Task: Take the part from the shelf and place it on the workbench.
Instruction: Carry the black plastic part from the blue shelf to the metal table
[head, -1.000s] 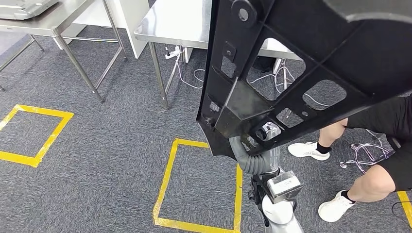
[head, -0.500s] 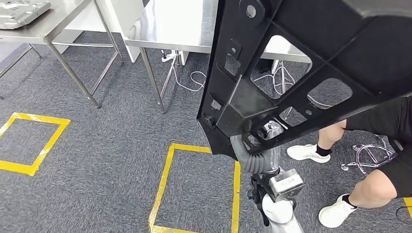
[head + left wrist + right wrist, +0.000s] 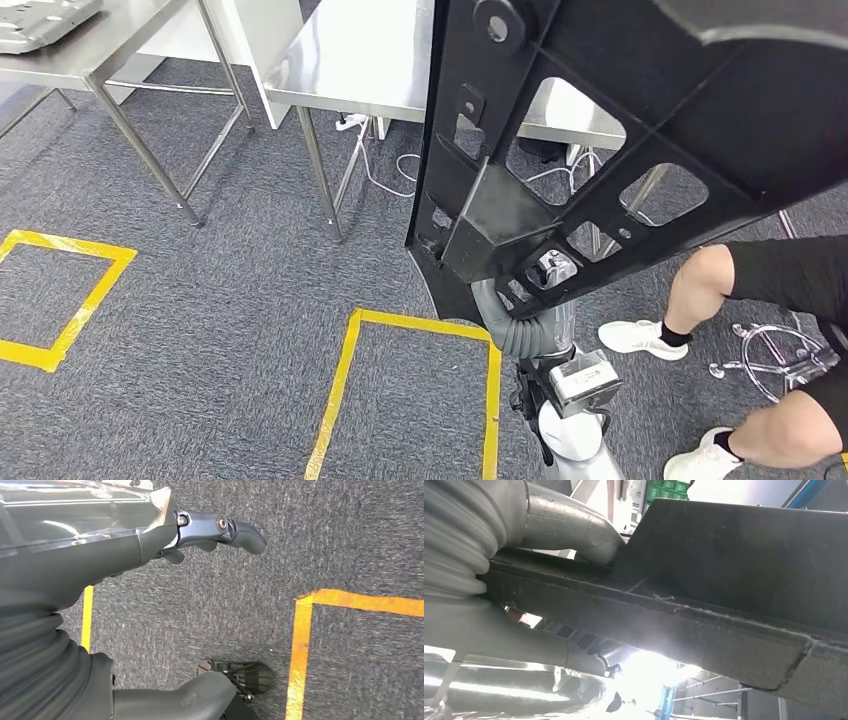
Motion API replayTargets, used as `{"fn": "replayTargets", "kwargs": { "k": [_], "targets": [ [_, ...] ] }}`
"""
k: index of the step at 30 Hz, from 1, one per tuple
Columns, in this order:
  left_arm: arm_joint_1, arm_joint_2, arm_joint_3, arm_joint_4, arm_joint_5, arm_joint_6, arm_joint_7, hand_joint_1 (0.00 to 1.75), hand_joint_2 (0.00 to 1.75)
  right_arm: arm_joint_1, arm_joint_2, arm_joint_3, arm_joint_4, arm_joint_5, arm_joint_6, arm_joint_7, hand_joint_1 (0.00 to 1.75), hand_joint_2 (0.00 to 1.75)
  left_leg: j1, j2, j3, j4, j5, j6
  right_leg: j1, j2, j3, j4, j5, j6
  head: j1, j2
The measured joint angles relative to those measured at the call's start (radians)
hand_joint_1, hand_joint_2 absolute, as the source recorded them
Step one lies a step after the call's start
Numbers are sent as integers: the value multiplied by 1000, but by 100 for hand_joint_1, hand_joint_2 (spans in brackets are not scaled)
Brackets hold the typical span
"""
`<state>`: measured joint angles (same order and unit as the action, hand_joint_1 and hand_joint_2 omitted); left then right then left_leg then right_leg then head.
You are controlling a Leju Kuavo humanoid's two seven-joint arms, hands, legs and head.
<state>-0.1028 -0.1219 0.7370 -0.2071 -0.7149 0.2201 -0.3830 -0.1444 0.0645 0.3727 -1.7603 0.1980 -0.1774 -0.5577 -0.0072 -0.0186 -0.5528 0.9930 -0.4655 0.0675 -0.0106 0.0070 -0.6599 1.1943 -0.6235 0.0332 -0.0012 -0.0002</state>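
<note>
Nearest to you, the right hand (image 3: 510,300) is clamped on the lower edge of the black part (image 3: 620,130); in the right wrist view its thumb (image 3: 574,530) lies over the part's rim (image 3: 704,625). The part is held up in the air, tilted. The left hand (image 3: 150,540) hangs over the grey carpet (image 3: 230,300), fingers apart, holding nothing. Further away you see a yellow tape square (image 3: 345,390), a person's leg (image 3: 700,290), and then the steel workbench (image 3: 350,60).

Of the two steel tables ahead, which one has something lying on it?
The far-left table: a grey metal tray lies on its top. The table behind the black part shows a bare steel top where it is visible.
</note>
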Motion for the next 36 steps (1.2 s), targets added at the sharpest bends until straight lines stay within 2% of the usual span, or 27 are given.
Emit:
{"fn": "replayTargets", "kwargs": {
  "k": [2,3,4,5,6,8,10,12,13,14,15,17,18,19,22,23,25,27,28,29,30,31,32,33,34,35,36],
  "targets": [
    [1,-1,0,0,0,0,0,0,175,0,0,0,2,0,0,0,175,175,-2,-3,24,1,-24,-6,0,-3,20,-116,103,23,0,0],
    [0,-1,0,1,0,0,0,0,175,0,0,0,3,0,0,0,175,175,-3,-5,33,3,-35,-11,1,-5,31,-157,148,22,-1,0],
    [0,-1,0,1,0,0,0,0,175,-1,0,0,3,0,0,0,175,175,-4,-6,40,4,-43,-17,3,-7,40,-178,180,13,-2,0],
    [-1,-1,0,1,0,0,0,0,175,-2,0,0,4,0,0,1,175,175,-5,-6,47,9,-48,-23,4,-8,44,-183,187,-2,-3,0],
    [-2,-1,0,1,0,0,0,0,175,-3,0,0,4,0,0,1,175,175,-4,-6,49,13,-51,-28,2,-6,53,-185,186,-16,-4,0],
    [-3,0,0,1,0,1,0,0,175,-5,2,0,4,0,0,1,175,175,-1,-1,36,52,-55,-37,-6,-5,74,-191,182,-34,-5,0],
    [-4,-1,0,0,0,1,0,0,175,-8,4,0,4,-1,0,1,175,175,7,5,-25,152,-74,-49,-10,-6,94,-194,172,-47,-7,0],
    [-2,-2,0,0,0,1,0,0,175,-9,6,0,4,-1,1,1,175,175,18,10,-112,261,-118,-65,-10,-4,105,-194,158,-52,-8,0],
    [-1,-2,0,0,0,1,0,0,175,-8,6,0,5,-1,1,1,175,175,23,12,-143,284,-135,-71,-11,-3,112,-194,150,-50,-8,0],
    [0,-2,0,0,0,1,0,0,175,-8,7,0,5,-1,1,1,175,175,28,14,-159,276,-135,-76,-13,-1,122,-194,141,-47,-9,0],
    [0,-2,0,0,0,1,0,0,175,-8,7,0,5,-1,1,1,175,175,32,15,-157,235,-110,-80,-16,0,135,-194,131,-42,-8,0],
    [1,-2,0,1,1,1,0,0,175,-9,9,0,6,-1,2,1,175,175,38,22,-128,115,-15,-85,-19,0,163,-193,109,-30,-9,0],
    [1,-2,0,1,1,1,0,0,175,-11,9,0,6,-1,2,1,175,175,37,27,-115,69,22,-83,-19,-1,173,-194,99,-23,-10,0],
    [1,-2,0,2,1,2,0,0,175,-13,10,0,7,-1,2,2,175,175,34,31,-106,45,44,-78,-16,-2,176,-198,91,-14,-11,0],
    [0,-2,1,2,1,2,0,0,175,-16,13,0,7,-1,2,4,175,175,26,29,-87,30,48,-48,-9,-3,183,-188,92,10,-11,0],
    [0,-3,1,1,1,2,0,0,175,-17,13,0,7,0,2,4,175,175,25,27,-80,26,46,-39,-8,-4,175,-160,94,14,-11,0],
    [-1,-3,1,1,1,2,0,0,175,-20,13,0,7,0,2,5,175,175,22,22,-63,22,37,-22,-9,-5,113,-60,79,11,-9,0],
    [-2,-3,1,1,1,2,0,0,175,-18,12,0,7,0,2,6,175,175,17,17,-52,22,23,-11,-8,-5,27,57,34,1,-8,0],
    [-2,-3,1,1,1,2,0,0,175,-17,12,0,7,0,2,6,175,175,13,14,-44,22,15,-8,-8,-5,-6,86,15,-2,-8,0],
    [-1,-3,1,1,1,2,0,0,175,-17,12,0,7,0,2,7,175,175,10,12,-33,22,6,-6,-6,-5,-24,85,9,-2,-8,0],
    [-1,-4,1,1,1,1,0,0,175,-16,12,0,7,-1,2,7,175,175,6,10,-20,22,-3,-6,-4,-5,-26,52,22,1,-8,0],
    [-1,-4,2,1,1,1,0,0,175,-17,12,0,7,-1,2,8,175,175,3,8,-6,22,-13,-6,0,-5,-14,-8,56,5,-8,0],
    [0,-5,2,2,1,1,0,0,175,-16,12,0,7,-1,2,8,175,175,-1,7,6,22,-22,-6,4,-6,3,-72,103,7,-8,0],
    [-1,-6,2,2,1,1,0,0,175,-16,12,0,7,-1,1,8,175,175,-4,6,16,22,-32,-9,8,-7,18,-125,142,5,-10,0],
    [-1,-7,3,2,1,1,0,0,175,-17,12,-1,7,-1,1,8,175,175,-6,5,23,22,-40,-12,11,-8,31,-159,172,-1,-11,0],
    [-2,-7,3,3,1,2,0,0,175,-17,13,-1,6,-1,1,9,175,175,-7,6,28,25,-45,-17,12,-8,38,-173,189,-11,-11,0],
    [-3,-7,4,2,1,2,0,0,175,-17,15,-1,6,-1,1,9,175,175,-8,6,30,27,-47,-21,11,-8,44,-177,189,-20,-12,0]
  ]
}}
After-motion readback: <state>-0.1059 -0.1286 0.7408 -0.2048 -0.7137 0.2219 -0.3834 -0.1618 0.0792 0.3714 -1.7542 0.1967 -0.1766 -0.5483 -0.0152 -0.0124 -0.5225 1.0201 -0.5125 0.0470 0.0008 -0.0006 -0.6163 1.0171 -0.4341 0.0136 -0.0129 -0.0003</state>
